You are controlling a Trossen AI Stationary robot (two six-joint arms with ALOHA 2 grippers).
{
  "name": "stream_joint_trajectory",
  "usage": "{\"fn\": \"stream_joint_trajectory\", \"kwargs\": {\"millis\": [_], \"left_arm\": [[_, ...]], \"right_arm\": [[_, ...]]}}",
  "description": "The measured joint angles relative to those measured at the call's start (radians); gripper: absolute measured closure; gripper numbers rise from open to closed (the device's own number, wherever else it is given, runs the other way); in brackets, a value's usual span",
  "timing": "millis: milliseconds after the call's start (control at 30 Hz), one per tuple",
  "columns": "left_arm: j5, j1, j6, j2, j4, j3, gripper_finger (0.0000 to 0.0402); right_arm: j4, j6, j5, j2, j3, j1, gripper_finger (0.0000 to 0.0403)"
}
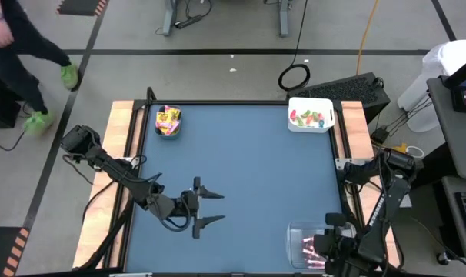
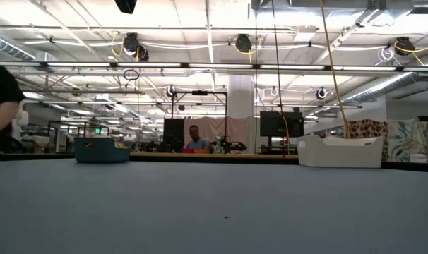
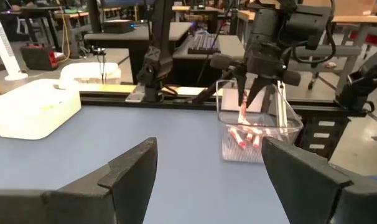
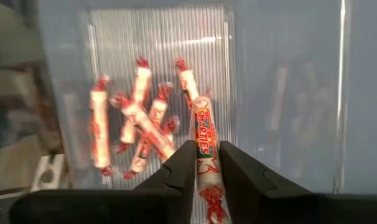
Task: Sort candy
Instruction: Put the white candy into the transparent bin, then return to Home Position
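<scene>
The right hand (image 4: 203, 163), at the desk's (image 1: 241, 169) five o'clock corner above the clear bin (image 1: 298, 235), pinches a candy stick (image 4: 204, 134) between nearly closed fingers; in the wrist view the stick's long axis runs straight ahead, pointing into the bin, where more sticks (image 4: 132, 121) lie. The left hand (image 1: 208, 208), around seven o'clock, gapes empty.

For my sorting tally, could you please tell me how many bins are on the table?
3: a teal bin at the far left corner, a white bin at the far right corner, and a clear bin at the near right, under the right pincer. None seems hidden.
</scene>
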Motion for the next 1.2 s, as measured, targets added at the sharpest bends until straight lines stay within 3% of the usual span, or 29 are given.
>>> {"fn": "stream_joint_trajectory", "kwargs": {"millis": [200, 467, 533, 667, 767, 900, 1067, 1200], "left_arm": [[0.004, -0.001, -0.028, 0.000, -0.031, 0.000, 0.0109], [0.010, -0.001, -0.078, 0.000, -0.024, 0.000, 0.0109], [0.011, 0.002, -0.065, 0.000, -0.014, 0.000, 0.0109], [0.039, 0.014, -0.026, 0.000, 0.018, 0.000, 0.0111], [0.128, 0.055, -0.016, -0.009, 0.074, 0.000, 0.0125], [0.260, 0.142, -0.003, -0.037, 0.057, 0.000, 0.0174], [0.295, 0.228, 0.054, -0.067, -0.043, 0.000, 0.0262], [0.296, 0.267, 0.081, -0.080, -0.108, 0.000, 0.0321]], "right_arm": [[0.038, 0.008, -0.085, 0.000, -0.059, -0.027, 0.0304], [0.035, 0.004, -0.093, -0.025, -0.041, -0.024, 0.0247], [0.034, 0.001, -0.019, -0.049, -0.018, -0.011, 0.0244], [0.021, -0.038, 0.253, -0.126, 0.023, 0.018, 0.0250], [-0.072, -0.051, 0.419, -0.178, 0.023, 0.001, 0.0264], [-0.144, -0.176, 0.610, -0.220, 0.023, -0.060, 0.0292], [-0.129, -0.376, 0.705, -0.291, 0.001, -0.135, 0.0342], [-0.025, -0.447, 0.732, -0.409, -0.125, -0.157, 0.0387]]}}
